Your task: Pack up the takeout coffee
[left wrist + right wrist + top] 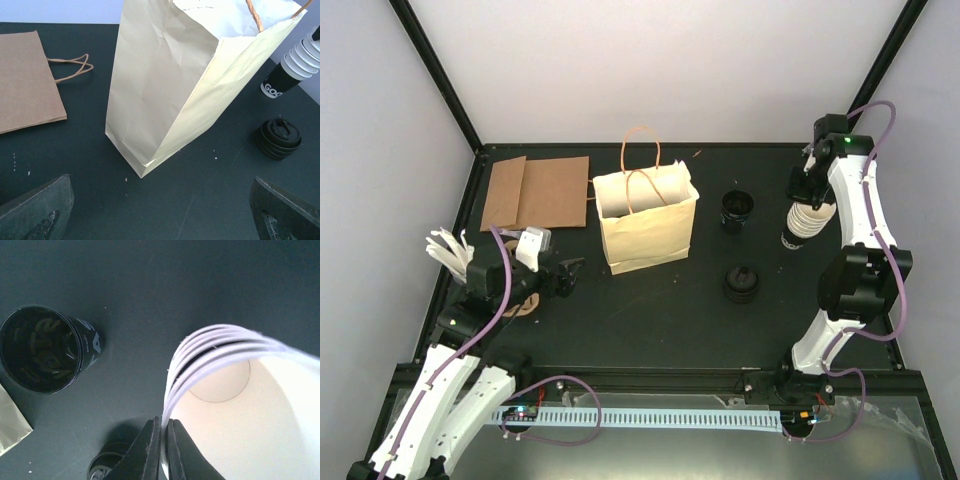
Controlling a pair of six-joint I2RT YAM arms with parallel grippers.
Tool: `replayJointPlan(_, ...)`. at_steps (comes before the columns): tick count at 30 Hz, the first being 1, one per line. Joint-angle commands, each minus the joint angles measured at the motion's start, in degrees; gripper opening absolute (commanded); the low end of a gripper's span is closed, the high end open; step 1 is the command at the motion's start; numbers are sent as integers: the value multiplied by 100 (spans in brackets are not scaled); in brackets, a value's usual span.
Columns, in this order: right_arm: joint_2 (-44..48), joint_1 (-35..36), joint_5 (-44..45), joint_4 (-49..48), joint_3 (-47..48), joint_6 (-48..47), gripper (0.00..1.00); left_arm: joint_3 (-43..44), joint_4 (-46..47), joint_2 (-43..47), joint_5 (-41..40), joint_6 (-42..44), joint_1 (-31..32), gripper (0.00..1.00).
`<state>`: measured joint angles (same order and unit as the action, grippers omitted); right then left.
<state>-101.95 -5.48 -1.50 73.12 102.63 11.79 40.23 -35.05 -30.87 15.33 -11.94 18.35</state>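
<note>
The takeout coffee cup [240, 420] is the top one of a stack of nested cups [805, 222] at the right rear of the table, its cream inside facing the right wrist camera. My right gripper [164, 424] comes down from above [812, 192] and is shut on that cup's rim, one finger inside and one outside. The cream paper bag [645, 225] stands upright and open mid-table, well left of the stack. Left of the bag, my left gripper [570, 272] hovers low and open, its fingers [37, 215] wide apart and nothing between them; the bag [165, 85] is ahead of it.
A brown paper bag [535, 190] lies flat at the back left. A lone black cup [737, 208] stands open between the cream bag and the stack. A pile of black lids [742, 282] sits nearer the front. White paper items [448, 250] lie at the left edge.
</note>
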Motion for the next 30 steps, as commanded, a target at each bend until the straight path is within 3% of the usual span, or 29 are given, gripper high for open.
replayJointPlan(1,-45,44,138,74,129,-72,5,44,106,-42,-76,61,9,99)
replayJointPlan(9,-62,242,641,162,343,-79,1,46,104,-42,-74,63,10,99)
replayJointPlan(18,-316,492,1156,606,1200,7,1,44,104,-35,-88,65,11,99)
replayJointPlan(25,-459,709,1537,662,1116,71,1,42,97,-29,-101,52,11,99)
replayJointPlan(30,-506,831,1285,612,1139,-18,1,47,101,-33,-98,51,11,99)
